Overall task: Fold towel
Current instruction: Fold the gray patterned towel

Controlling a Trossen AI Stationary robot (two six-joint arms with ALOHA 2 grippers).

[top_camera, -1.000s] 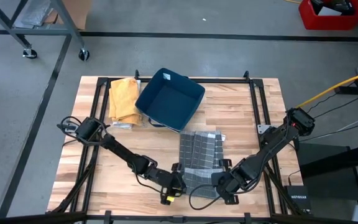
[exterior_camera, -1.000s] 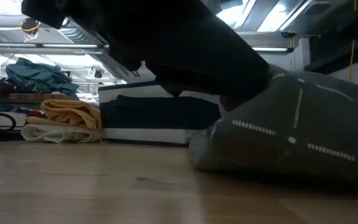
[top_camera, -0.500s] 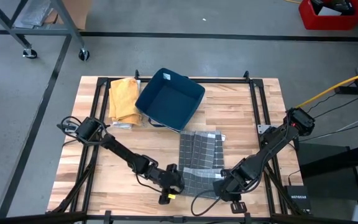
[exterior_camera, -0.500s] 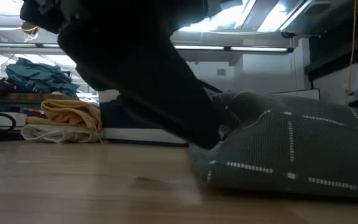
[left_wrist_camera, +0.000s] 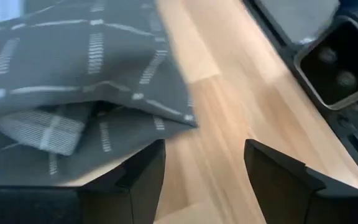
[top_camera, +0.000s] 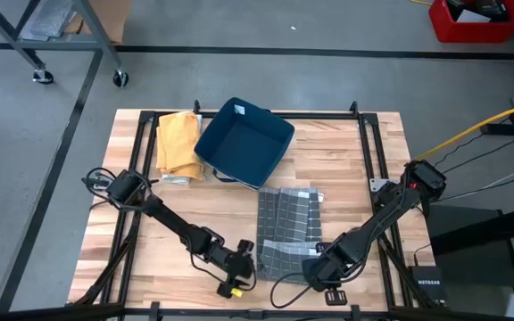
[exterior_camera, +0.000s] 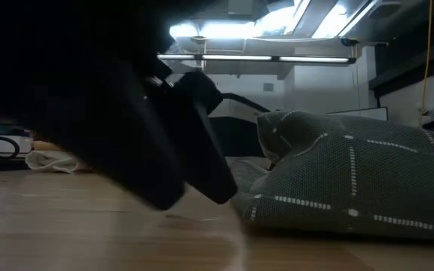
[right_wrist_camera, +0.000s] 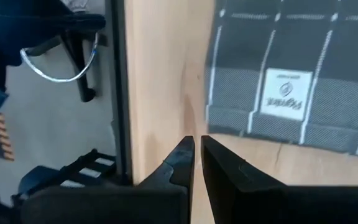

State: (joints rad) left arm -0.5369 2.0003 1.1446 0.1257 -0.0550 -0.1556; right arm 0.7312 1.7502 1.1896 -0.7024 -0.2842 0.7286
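The grey checked towel [top_camera: 288,227] lies folded on the wooden table; in the low view its near part [exterior_camera: 345,181] humps up in a loose fold. My left gripper [left_wrist_camera: 204,168] stands open over bare wood just off the towel's near left corner [left_wrist_camera: 179,115]. It shows in the high view [top_camera: 242,265] left of the towel's near edge. My right gripper [right_wrist_camera: 196,155] is shut over bare wood near the table's edge, by the towel's near right corner [top_camera: 318,266]. The towel's label side [right_wrist_camera: 283,94] lies ahead of it.
A dark blue bin [top_camera: 244,143] stands at the far middle, just beyond the towel. A yellow cloth [top_camera: 177,143] lies on a white one at the far left. The table's black frame rail [right_wrist_camera: 117,93] runs close beside my right gripper. Bare wood [top_camera: 355,178] lies right of the towel.
My left gripper has let go of the towel's near left part and drawn back toward the table's near left, tipping as it went. The towel's raised near fold has sunk lower onto the table. My right gripper has slid a little toward the near edge, still shut.
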